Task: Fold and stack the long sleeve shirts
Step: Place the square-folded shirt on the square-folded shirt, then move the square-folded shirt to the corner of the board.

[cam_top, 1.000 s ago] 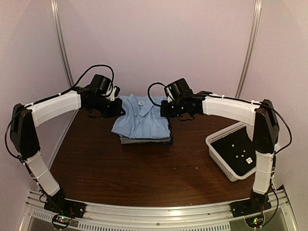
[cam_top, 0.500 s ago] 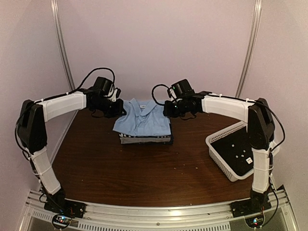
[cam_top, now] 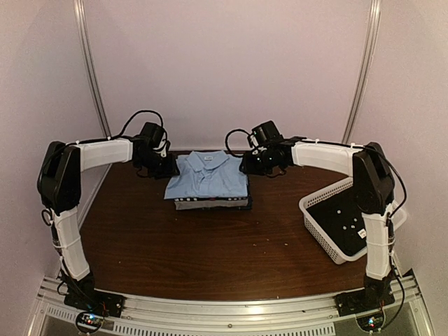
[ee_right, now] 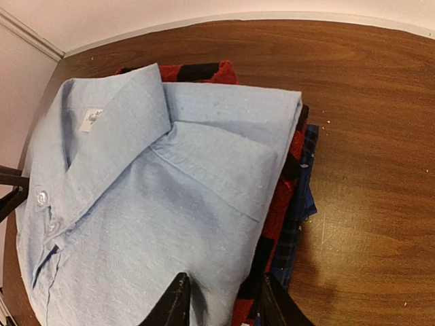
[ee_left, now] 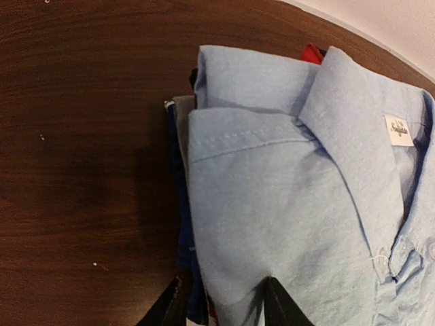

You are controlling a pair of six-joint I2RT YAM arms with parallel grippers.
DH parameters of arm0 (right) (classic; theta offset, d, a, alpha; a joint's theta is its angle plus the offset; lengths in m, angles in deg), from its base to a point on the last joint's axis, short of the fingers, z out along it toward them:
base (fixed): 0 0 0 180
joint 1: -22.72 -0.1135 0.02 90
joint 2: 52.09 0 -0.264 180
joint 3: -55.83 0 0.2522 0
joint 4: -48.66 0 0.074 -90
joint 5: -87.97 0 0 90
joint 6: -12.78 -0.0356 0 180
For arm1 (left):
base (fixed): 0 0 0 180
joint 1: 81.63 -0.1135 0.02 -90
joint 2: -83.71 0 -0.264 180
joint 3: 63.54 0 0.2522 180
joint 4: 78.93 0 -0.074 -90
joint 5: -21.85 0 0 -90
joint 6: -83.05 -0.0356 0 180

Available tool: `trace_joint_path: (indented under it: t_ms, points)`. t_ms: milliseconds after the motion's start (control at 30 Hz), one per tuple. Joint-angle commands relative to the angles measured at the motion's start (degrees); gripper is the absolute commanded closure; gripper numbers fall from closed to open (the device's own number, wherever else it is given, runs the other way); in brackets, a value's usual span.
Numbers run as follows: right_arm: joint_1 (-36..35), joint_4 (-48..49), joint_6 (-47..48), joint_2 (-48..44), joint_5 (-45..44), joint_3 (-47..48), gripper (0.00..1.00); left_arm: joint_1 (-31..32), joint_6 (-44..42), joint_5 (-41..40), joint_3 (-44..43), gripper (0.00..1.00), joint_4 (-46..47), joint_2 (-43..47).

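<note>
A folded light blue long sleeve shirt [cam_top: 208, 175] lies collar-up on top of a stack at the back of the table. Under it the red-and-black plaid shirt [ee_right: 277, 207] shows along the edge, with darker blue plaid cloth [ee_right: 304, 178] below that. My left gripper [cam_top: 170, 168] sits at the stack's left edge. In the left wrist view [ee_left: 221, 288] its jaws stand apart astride the blue shirt's [ee_left: 292, 204] edge. My right gripper [cam_top: 246, 166] sits at the stack's right edge. It too [ee_right: 221, 282] is open, over the blue shirt's [ee_right: 149, 204] side fold.
A white mesh basket [cam_top: 318, 227] with a dark floor stands at the right of the brown table [cam_top: 210, 252]. The back wall is close behind the stack. Bare tabletop lies in front of the stack, towards the arm bases.
Both arms have carried the light blue shirt back and lowered it flat onto the stack. Both grippers, shut on its sides before, now have their jaws apart.
</note>
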Motion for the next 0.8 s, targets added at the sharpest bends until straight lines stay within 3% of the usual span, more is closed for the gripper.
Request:
trace_joint_path:
  t_ms: [0,167,400,567,667,767]
  points:
    - [0.7,-1.2,1.2,-0.7,-2.3,0.1,0.62,-0.9,-0.3,-4.0,-0.7,0.58,1.1,0.3]
    - [0.7,-2.8,2.5,-4.7,-6.0,-2.1,0.52,-1.3,-0.9,-6.4,-2.6,0.51,-1.0,1.2]
    - [0.7,-2.3,3.7,-17.0,-11.2,-7.8,0.29,0.3,-2.3,-5.6,-4.1,0.37,-1.0,6.7]
    - [0.8,-1.0,3.8,-25.3,-13.1,-12.8,0.14,6.3,-2.3,-6.4,-6.5,0.27,-1.0,8.0]
    - [0.8,-0.6,3.2,-30.3,-13.8,-15.5,0.10,11.2,-2.1,-8.4,-9.5,0.18,-0.7,7.0]
    - [0.8,1.0,2.1,-35.2,-14.2,-18.8,0.06,16.2,-1.7,-9.2,-13.6,0.16,-0.6,4.4]
